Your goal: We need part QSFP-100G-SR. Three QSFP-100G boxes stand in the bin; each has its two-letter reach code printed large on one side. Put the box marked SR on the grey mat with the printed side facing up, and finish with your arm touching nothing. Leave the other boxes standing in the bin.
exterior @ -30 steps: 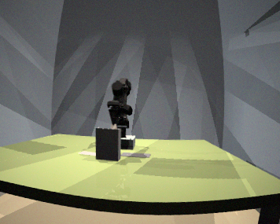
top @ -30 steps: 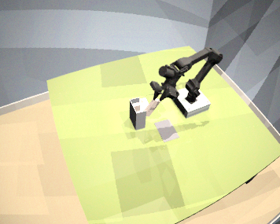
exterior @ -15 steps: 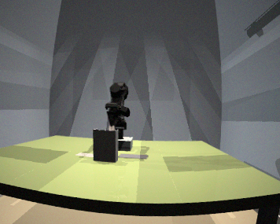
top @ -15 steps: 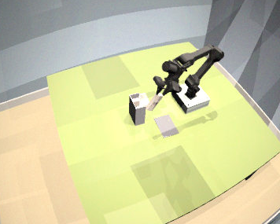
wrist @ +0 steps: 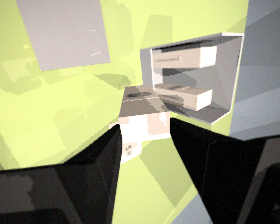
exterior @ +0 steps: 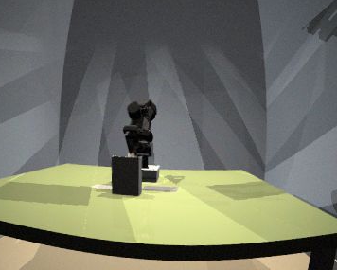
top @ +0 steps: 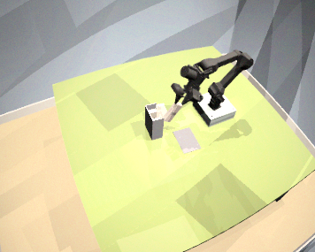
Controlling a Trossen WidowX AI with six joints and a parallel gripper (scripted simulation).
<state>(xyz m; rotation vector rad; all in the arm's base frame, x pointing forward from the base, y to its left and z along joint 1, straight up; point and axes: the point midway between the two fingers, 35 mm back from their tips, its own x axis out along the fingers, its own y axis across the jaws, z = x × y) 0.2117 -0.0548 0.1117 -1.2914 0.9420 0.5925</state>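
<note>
Item: your gripper [top: 180, 99] [wrist: 144, 125], clamped on 1 box [top: 172, 112] [wrist: 145, 117], tilted, out of bin, w/ "SR"-like print partly visible. Bin [top: 157, 128] [exterior: 126, 176] [wrist: 232, 75]: 2 boxes inside. Grey mat [top: 187, 141] [exterior: 160, 189] [wrist: 67, 35]: near bin.

Place: type cannot tell | lime-green table [top: 122, 169] [exterior: 187, 219] [wrist: 65, 100] | grey patterned walls [top: 100, 23] [exterior: 301, 77] [wrist: 265, 75] | tan floor [top: 29, 182] [exterior: 83, 257] | robot arm [top: 224, 63] [exterior: 142, 124]
</note>
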